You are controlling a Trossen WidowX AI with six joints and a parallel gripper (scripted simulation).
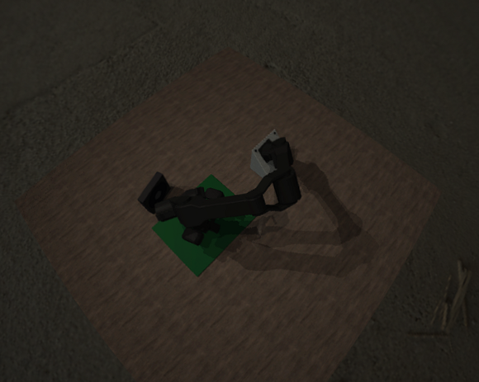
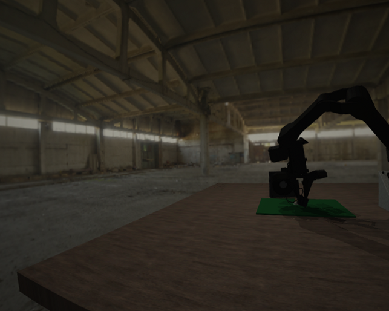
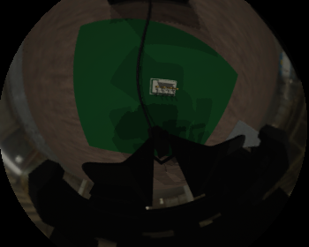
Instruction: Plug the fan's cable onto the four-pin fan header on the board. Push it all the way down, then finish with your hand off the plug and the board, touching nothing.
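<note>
The white four-pin header (image 3: 163, 86) stands on the green board (image 1: 193, 263) (image 2: 268, 208) (image 3: 101, 66), with its pins bare in the wrist view. My gripper (image 3: 160, 138) (image 2: 302, 202) is shut on the fan's black plug (image 3: 160, 136), low over the board and to the near side of the header in the wrist view. The thin black cable (image 3: 139, 71) runs from the plug past the header's left side to the top of the wrist view. In the top view the arm hides the plug and the header. Whether the plug touches the board cannot be told.
The black fan (image 1: 154, 192) (image 2: 281, 184) stands upright beside the board's edge, close to the wrist. The light grey arm base (image 1: 259, 163) (image 2: 386, 197) stands on the wooden table (image 1: 266, 343) (image 2: 187, 261) on the board's other side.
</note>
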